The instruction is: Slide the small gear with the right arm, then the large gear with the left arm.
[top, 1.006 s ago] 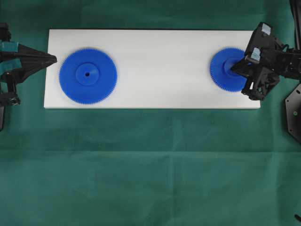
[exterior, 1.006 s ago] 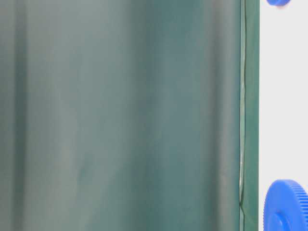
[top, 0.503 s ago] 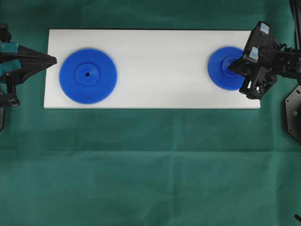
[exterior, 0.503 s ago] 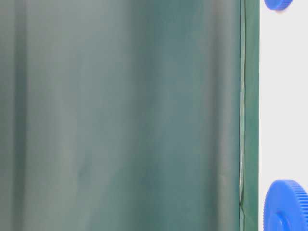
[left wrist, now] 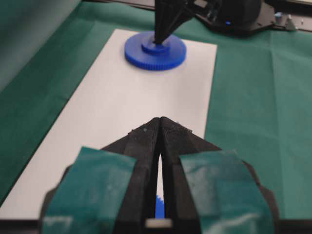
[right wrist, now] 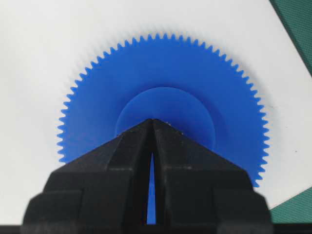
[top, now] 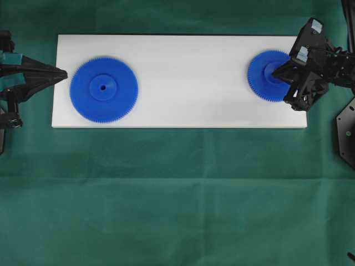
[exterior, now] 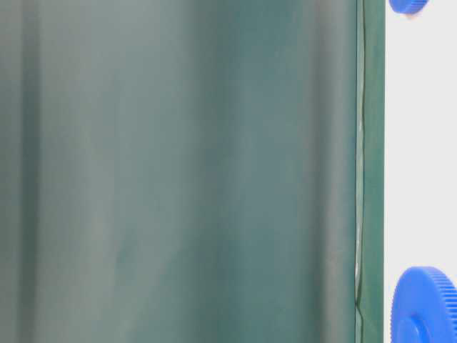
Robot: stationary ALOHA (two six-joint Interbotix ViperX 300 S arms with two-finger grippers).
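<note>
The small gear lies near the right end of the white board. My right gripper is shut, and its pointed tip rests on the gear's raised hub. In the right wrist view the closed tip sits on the round hub of the small gear, hiding the centre hole. The large gear lies flat near the board's left end. My left gripper is shut and hovers at the board's left edge, just short of the large gear's teeth. From the left wrist, the left gripper points along the board towards the small gear.
Green cloth covers the table around the board. A long bare stretch of board separates the two gears. In the table-level view a green curtain stands behind, with edges of the small gear and the large gear in view.
The right gripper and the small gear under it have shifted a little towards the board's far edge. The left gripper and large gear have stayed put.
</note>
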